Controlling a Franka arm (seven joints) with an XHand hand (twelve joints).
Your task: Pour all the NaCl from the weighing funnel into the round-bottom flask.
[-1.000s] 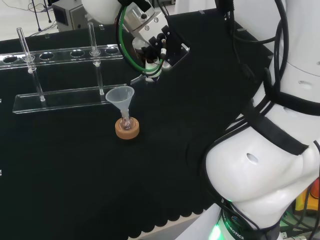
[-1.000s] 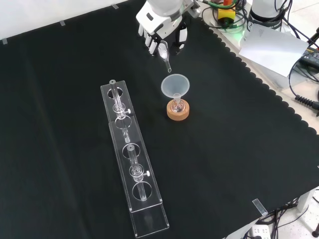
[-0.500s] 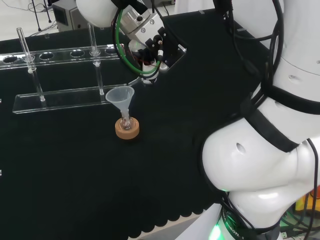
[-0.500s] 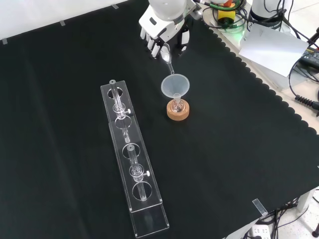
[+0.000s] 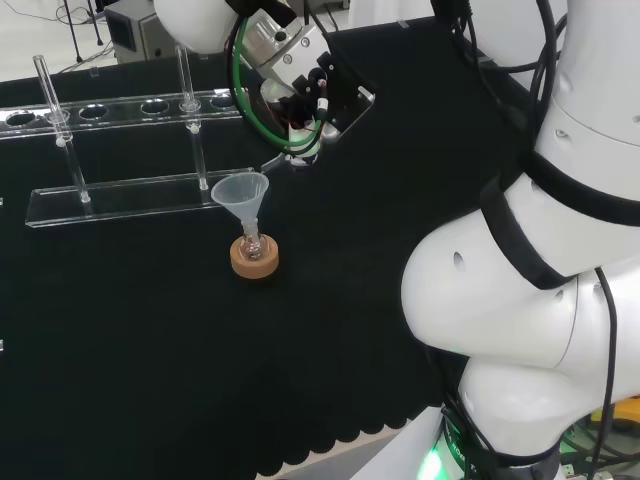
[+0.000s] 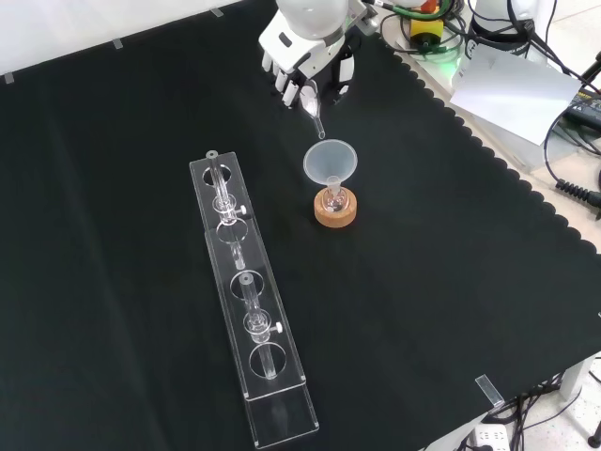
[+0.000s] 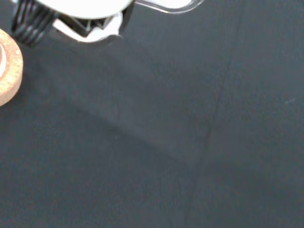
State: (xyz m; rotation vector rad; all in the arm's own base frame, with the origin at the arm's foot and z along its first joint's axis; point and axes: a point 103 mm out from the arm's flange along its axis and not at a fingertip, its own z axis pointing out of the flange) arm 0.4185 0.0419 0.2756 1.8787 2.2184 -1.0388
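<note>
The worktop (image 6: 113,141) is lying under black cloth, with the arm's big white links (image 5: 530,300) standing at the right of the head view. A long clear rack (image 6: 246,319) is lying at the left of the front view, carrying a few clear tubes. The hand (image 6: 305,58) is hanging at the top of the front view, its fingers (image 6: 282,83) curling around the weighing funnel (image 6: 311,101), a small clear scoop whose spout is slanting down toward the plastic funnel (image 6: 329,161) and ending just above that funnel's far rim. Whether any salt is lying in the scoop cannot be told. The plastic funnel is sitting upright in the neck of the small round flask (image 6: 334,200), which is resting on a cork ring (image 6: 335,212) just right of the rack. In the wrist view, an edge of the cork ring is showing beside bare cloth.
</note>
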